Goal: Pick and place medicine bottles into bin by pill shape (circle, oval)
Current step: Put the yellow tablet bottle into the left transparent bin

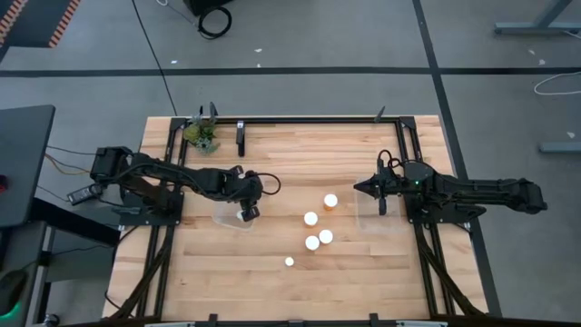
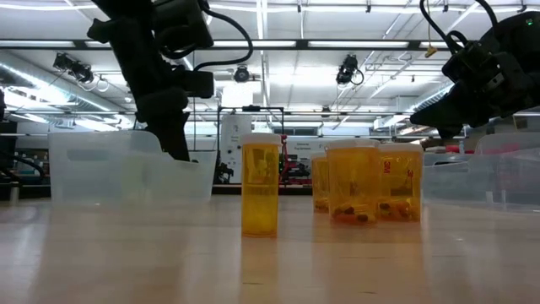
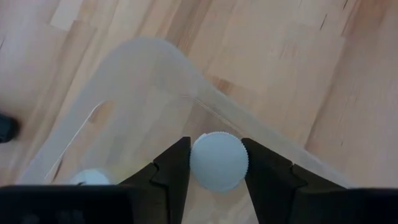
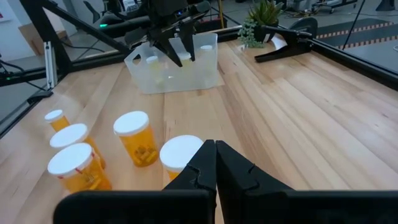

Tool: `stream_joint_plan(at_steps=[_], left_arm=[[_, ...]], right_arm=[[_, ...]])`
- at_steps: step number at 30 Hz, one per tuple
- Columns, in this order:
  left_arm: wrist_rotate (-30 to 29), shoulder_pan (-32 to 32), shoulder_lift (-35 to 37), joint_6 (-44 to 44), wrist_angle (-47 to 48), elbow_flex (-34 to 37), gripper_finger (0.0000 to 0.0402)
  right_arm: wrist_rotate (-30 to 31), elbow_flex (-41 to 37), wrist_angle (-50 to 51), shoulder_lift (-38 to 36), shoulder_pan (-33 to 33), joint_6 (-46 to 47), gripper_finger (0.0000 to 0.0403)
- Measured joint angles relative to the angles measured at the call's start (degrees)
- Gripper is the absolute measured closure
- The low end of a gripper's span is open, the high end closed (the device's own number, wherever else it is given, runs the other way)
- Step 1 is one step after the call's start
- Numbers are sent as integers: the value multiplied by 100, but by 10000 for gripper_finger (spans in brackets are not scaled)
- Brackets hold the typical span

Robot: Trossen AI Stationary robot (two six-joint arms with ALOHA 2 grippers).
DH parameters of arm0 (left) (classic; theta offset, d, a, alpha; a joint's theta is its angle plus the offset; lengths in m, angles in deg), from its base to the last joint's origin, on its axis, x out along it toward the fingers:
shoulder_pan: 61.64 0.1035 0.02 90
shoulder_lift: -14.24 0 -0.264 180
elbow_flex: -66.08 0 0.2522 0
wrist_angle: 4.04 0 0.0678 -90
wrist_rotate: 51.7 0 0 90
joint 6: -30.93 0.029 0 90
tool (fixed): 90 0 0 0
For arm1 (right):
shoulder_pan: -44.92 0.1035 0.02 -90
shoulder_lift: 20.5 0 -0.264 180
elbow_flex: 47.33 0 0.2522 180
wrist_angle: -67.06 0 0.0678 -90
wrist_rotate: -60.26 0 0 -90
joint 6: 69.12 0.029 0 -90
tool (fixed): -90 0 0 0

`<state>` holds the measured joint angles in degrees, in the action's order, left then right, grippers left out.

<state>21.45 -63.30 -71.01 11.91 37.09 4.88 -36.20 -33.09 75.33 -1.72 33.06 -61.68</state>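
My left gripper [image 1: 245, 211] hangs over the clear bin [image 1: 227, 218] at the table's left, shut on a white-capped medicine bottle [image 3: 217, 162]. A second white cap [image 3: 90, 178] shows lower down inside that bin. Several orange medicine bottles with white caps [image 1: 310, 218] [image 4: 134, 137] stand upright on their bases at mid-table. The narrowest one [image 2: 260, 186] stands nearest the table's front edge. My right gripper [image 1: 359, 188] is shut and holds nothing. It hovers at the right, beside another clear bin [image 1: 372, 216]. My left gripper has the bottle's round white cap [image 3: 198, 163] pinched between its two fingers [image 3: 171, 171], one on each side of the ribbed rim. The fingers slant steeply down from above. The cap's top faces up, and the cap hides the bottle's body.
A green plant clump [image 1: 201, 134] and a black bar [image 1: 241, 136] sit at the table's far edge. A black frame rail [image 1: 318, 118] runs round the table. Bare wood lies between the bottles and the left bin.
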Motion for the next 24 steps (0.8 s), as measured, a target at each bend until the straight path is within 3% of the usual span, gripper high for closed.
stream_joint_plan(at_steps=[10, 24], left_arm=[[12, -1, -1, 41, 114, -24, 206], [13, -66, 1, 319, 1766, -1070, 202]], right_arm=[[0, 0, 0, 0, 0, 1, 393], [0, 0, 0, -2, 0, 1, 393]])
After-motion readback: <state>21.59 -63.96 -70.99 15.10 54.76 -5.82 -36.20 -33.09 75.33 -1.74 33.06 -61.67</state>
